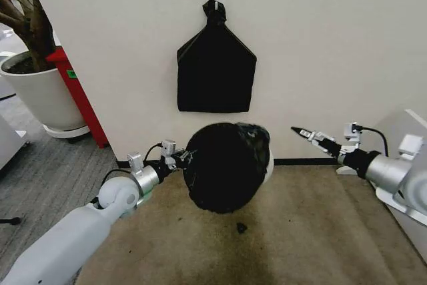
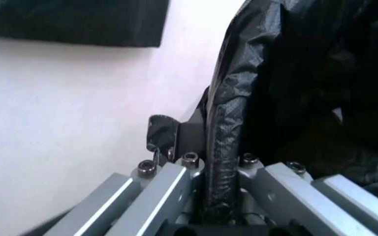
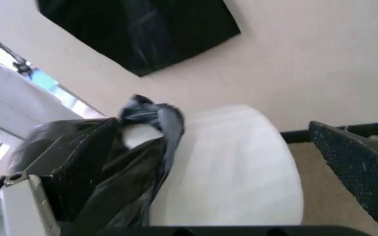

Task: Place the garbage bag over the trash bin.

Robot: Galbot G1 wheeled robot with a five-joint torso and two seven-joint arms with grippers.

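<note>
I'm holding the crinkled glossy black garbage bag [image 1: 223, 175] pinched in the left gripper [image 1: 181, 158], draped over the small round cream-white plastic trash bin [image 1: 269, 163] by the wall. Right gripper [image 1: 308, 134] is hovering spread and empty, well apart on the uncovered side.

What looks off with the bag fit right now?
The thin glossy black garbage bag covers the left-tool side, but the round cream-white trash bin remains bare on the right tool's side, with bag edge bunched there.
</note>
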